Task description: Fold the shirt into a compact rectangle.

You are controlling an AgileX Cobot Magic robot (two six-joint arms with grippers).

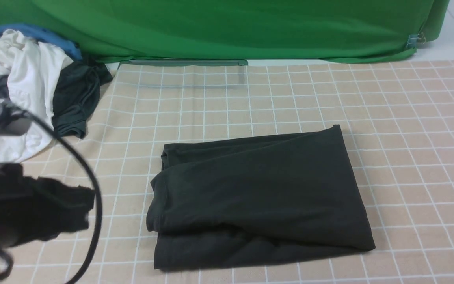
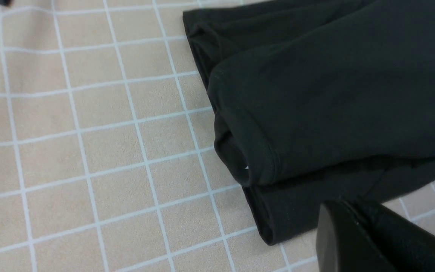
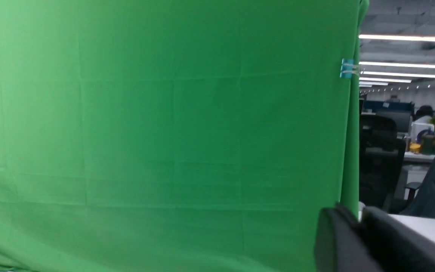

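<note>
The very dark green-black shirt (image 1: 258, 197) lies folded into a rough rectangle in the middle of the checked cloth, its layered folded edges on the left side (image 2: 240, 151). No logo or label shows. My left gripper (image 2: 347, 204) hovers above the cloth to the left of the shirt's near corner, shut, with its fingers pressed together and nothing between them. In the front view the left arm (image 1: 34, 209) is a blurred dark mass at the left edge, apart from the shirt. My right gripper (image 3: 349, 213) is raised and faces the green backdrop, slightly open and empty. It is not in the front view.
A heap of white, blue and dark grey clothes (image 1: 34, 79) sits at the far left. The green backdrop (image 1: 227, 27) closes off the far edge. A black cable (image 1: 89, 185) loops from the left arm. The beige checked cloth (image 1: 408, 138) covers the table.
</note>
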